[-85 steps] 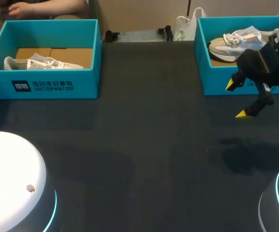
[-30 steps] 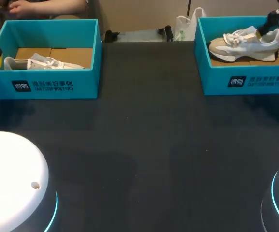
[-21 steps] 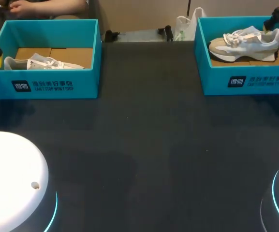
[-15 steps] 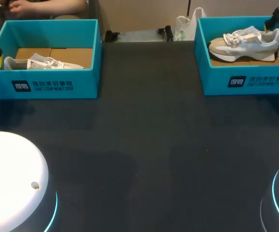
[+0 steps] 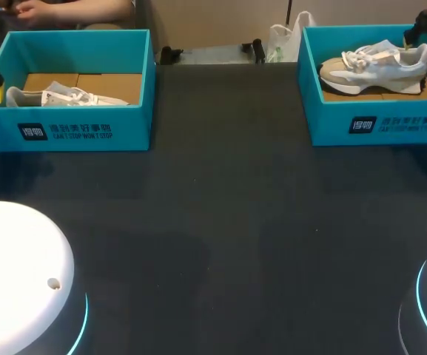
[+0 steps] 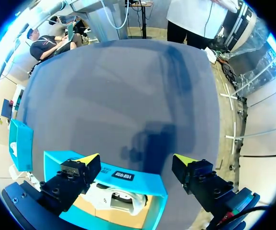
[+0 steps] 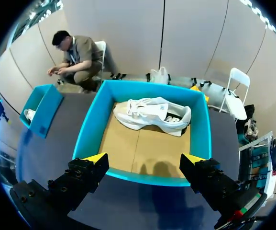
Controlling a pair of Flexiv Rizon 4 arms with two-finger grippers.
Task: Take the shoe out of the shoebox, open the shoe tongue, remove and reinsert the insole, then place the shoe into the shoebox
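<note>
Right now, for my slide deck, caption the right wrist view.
Open right claw, with a teal shoebox ahead holding one pale sneaker.

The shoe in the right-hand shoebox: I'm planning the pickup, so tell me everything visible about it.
The shoe is a white and beige sneaker with white laces and a thick pale sole. It lies on the brown cardboard floor of the teal shoebox, toe toward the middle of the table, in the half far from the open right end effector, which does not touch it.

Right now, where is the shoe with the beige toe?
The shoe lies inside the teal shoebox at the far right, in the head view.
</note>
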